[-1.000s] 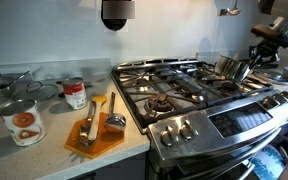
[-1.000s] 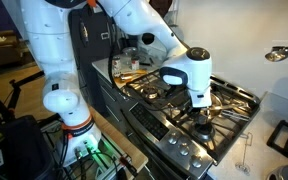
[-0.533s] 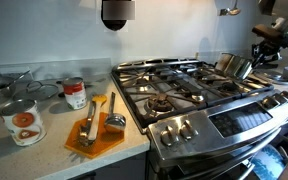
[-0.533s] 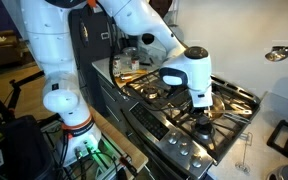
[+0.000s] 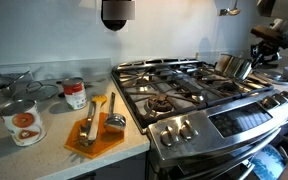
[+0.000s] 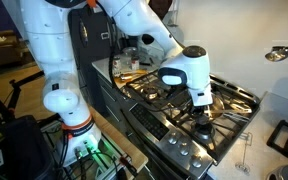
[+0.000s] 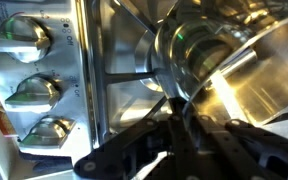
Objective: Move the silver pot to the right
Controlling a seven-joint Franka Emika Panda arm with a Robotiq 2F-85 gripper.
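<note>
Just above my fingertips in the wrist view, the silver pot (image 7: pixel 234 70) fills the upper right. It is tilted, and its inside shows only bright steel and glare. My claw (image 7: pixel 181 125) is clamped on its rim, the two dark fingers meeting there. Left of my claw are three stove knobs (image 7: pixel 29 90). In an exterior view the silver pot (image 5: pixel 230 67) is over the stove's far burner, and its handle is hard to make out. Well away from my claw, a tin can (image 5: pixel 22 121) stands on the counter; I cannot tell what it holds.
</note>
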